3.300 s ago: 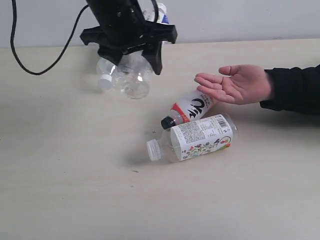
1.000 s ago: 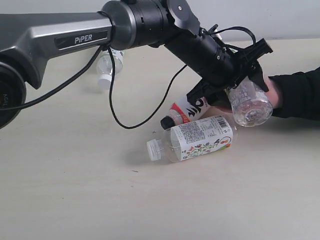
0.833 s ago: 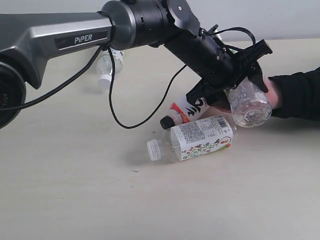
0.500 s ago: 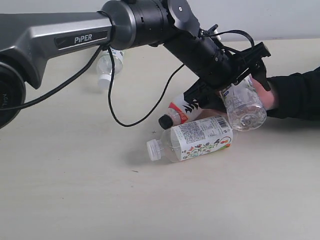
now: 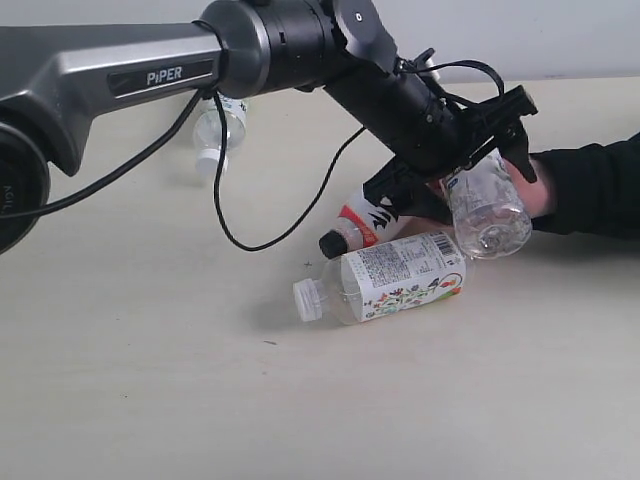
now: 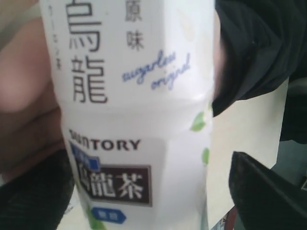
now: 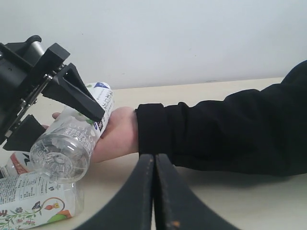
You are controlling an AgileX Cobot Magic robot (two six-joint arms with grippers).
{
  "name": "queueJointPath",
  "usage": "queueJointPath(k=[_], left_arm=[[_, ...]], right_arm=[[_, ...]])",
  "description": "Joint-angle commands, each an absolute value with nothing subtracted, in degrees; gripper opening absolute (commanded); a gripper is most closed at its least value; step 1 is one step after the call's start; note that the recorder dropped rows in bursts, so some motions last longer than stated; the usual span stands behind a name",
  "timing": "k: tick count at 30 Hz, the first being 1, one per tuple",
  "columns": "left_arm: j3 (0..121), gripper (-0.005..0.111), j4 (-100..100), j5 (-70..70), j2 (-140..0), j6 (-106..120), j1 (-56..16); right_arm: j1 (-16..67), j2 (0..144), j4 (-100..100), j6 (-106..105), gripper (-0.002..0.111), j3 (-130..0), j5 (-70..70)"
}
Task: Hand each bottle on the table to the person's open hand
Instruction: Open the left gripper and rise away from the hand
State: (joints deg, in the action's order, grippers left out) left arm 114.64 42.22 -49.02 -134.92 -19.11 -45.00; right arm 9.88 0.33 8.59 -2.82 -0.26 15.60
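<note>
A white-labelled clear bottle (image 5: pixel 487 205) (image 6: pixel 139 96) (image 7: pixel 72 139) lies on the person's open hand (image 5: pixel 541 190) (image 7: pixel 117 129) at the right of the table (image 5: pixel 150 380). My left gripper (image 5: pixel 455 185) (image 6: pixel 144 191) straddles it, open, with a strip of table showing between the bottle and one finger (image 6: pixel 268 191). Below the hand lie the black-capped red-white bottle (image 5: pixel 368 222) and the floral-labelled bottle (image 5: pixel 395 275). A third white-capped bottle (image 5: pixel 215 135) lies far back left. My right gripper (image 7: pixel 154 158) is shut and empty, well above the table.
The person's black sleeve (image 5: pixel 595 185) (image 7: pixel 225 134) runs along the right side. A black cable (image 5: pixel 260 235) hangs from my left arm (image 5: pixel 150 70) onto the table. A pale wall stands behind the far edge.
My left arm carried the white-labelled bottle from back left to the person's hand. In the last second the bottle sank a little onto the palm and the fingers came off it.
</note>
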Motion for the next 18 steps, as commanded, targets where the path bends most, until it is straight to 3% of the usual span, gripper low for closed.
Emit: queueJointPath(k=[1, 15, 18], left_arm=[[114.6, 0.084, 41.5, -49.7, -132.6, -17.6, -44.5], [114.6, 0.083, 25.3, -63.8, -119.9, -10.8, -41.1], [114.6, 0.069, 18.7, -69.4, -117.6, -7.8, -41.1]], right_arm=[[9.6, 0.0, 8.6, -2.7, 0.000, 0.0, 15.3], [9.6, 0.0, 8.6, -2.7, 0.000, 0.0, 15.3], [9.6, 0.0, 8.6, -2.7, 0.000, 0.0, 15.3]])
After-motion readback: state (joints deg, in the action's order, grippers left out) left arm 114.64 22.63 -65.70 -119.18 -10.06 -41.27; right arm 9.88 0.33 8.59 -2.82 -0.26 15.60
